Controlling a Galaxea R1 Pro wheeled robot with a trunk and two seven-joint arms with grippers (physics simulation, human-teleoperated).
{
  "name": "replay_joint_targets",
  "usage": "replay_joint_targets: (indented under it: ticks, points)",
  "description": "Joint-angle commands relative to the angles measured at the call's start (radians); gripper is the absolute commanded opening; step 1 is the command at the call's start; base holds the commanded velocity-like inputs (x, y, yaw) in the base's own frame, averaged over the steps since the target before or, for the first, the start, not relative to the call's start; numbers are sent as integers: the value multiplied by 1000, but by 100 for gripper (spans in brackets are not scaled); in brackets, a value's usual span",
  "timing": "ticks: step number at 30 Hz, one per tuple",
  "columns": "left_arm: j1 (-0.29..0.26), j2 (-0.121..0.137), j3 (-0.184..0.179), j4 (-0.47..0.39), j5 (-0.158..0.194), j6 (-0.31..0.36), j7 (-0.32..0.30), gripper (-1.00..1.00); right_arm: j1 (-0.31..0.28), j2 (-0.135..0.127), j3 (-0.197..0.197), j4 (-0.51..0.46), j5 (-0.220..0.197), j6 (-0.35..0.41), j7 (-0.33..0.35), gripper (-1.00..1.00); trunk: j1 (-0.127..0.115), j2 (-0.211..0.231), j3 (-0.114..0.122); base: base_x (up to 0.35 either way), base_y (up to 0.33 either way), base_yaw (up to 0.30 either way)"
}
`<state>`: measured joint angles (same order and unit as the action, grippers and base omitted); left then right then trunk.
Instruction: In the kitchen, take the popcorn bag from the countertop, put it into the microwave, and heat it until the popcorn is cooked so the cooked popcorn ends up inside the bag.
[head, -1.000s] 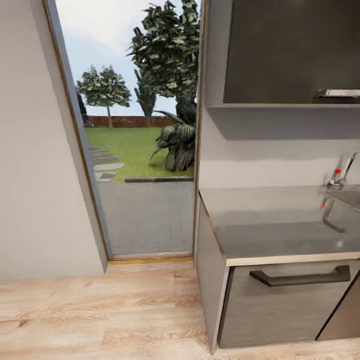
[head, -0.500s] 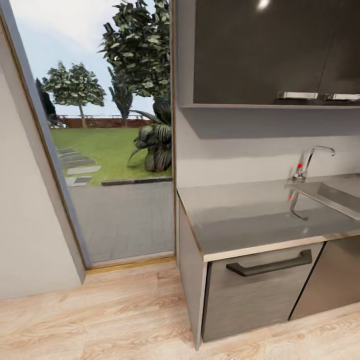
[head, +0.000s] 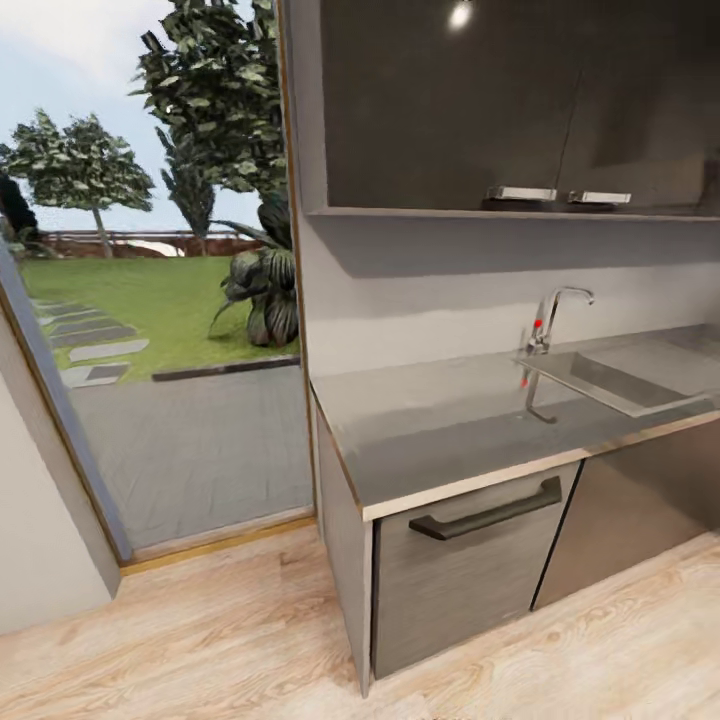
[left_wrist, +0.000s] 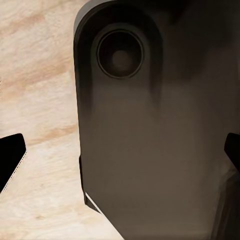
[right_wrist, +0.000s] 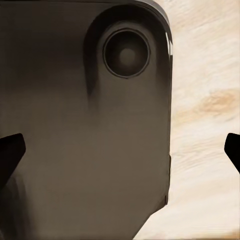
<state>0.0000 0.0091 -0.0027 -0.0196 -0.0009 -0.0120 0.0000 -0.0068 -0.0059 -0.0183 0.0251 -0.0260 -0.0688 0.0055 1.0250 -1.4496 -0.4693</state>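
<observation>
The head camera has swung right along the grey tabletop (head: 450, 430) to reveal the sink (head: 625, 375), no popcorn bag yet, both hands' fingers spread apart.

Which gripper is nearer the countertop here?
Probably right: the countertop sits toward the head view's right. The left gripper and right gripper both hang open over the robot's dark base and wooden floor.

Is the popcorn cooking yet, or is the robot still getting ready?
Not yet. Nothing looks done: the grey countertop by the sink and tap carries no bag here. Nothing is in hand either; the left claw and right claw hang open over the wooden floor. Finding the bag and microwave, loading and heating remain.
</observation>
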Motion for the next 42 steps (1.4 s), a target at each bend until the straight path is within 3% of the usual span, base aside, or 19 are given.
replay_joint_targets:
  ticks: [1,42]
  points:
    - [0,0,0,0,0,-1,0,100,-1,1,-2,2,-3,-6,0,100,0,0,-1,0,0,-284]
    - [0,0,0,0,0,-1,0,100,-1,-1,-2,2,-2,-6,1,100,0,0,-1,0,0,-285]
